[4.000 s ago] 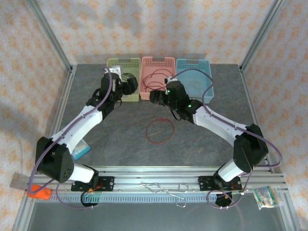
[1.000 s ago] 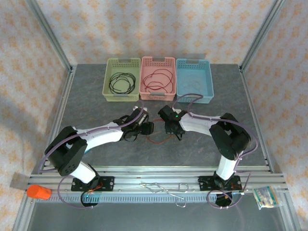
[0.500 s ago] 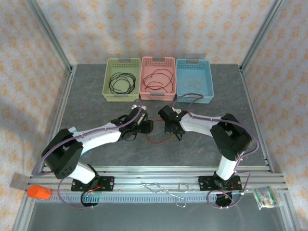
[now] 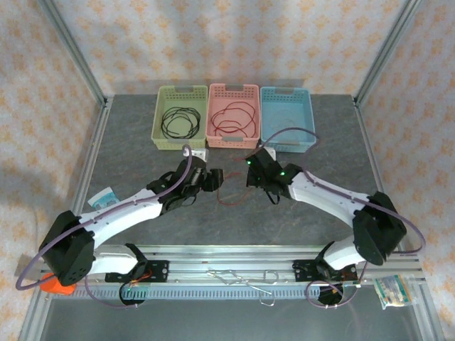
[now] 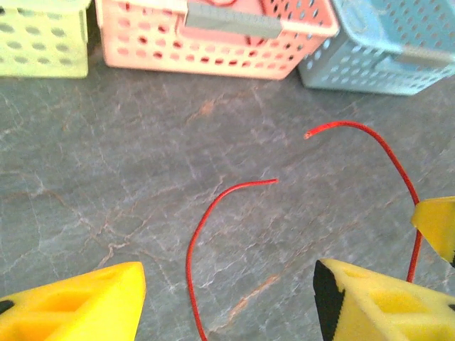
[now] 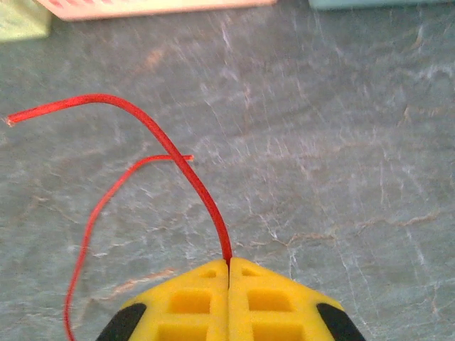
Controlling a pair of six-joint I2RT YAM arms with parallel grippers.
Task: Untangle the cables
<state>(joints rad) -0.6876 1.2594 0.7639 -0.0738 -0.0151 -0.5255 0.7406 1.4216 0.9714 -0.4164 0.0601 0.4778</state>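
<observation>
The right gripper (image 6: 229, 273) has its yellow fingers pressed flat together on the loose red cable (image 6: 181, 160). The cable rises from the seam between them and arcs off to a free end at the left. A second stretch of the same wire curves lower and leaves the bottom of the right wrist view, so where the two stretches join is cut off. The left gripper (image 5: 227, 277) hovers low over the table (image 4: 142, 170) with its fingers spread wide and gripping nothing. One strand of the wire lies on the stone-patterned surface between them, its lower part cut off by the frame. From above, both sets of fingertips are hidden under the dark wrist bodies, and the wire is a thin red line between the two arms. Along the far edge stand three baskets. The green basket (image 4: 159, 117) holds a coiled black cable (image 4: 180, 122), and the pink basket (image 4: 213, 117) holds a second red cable (image 4: 234, 116). In the blue basket (image 4: 309, 121) a pale cable (image 4: 284, 126) is too faint to trace.
</observation>
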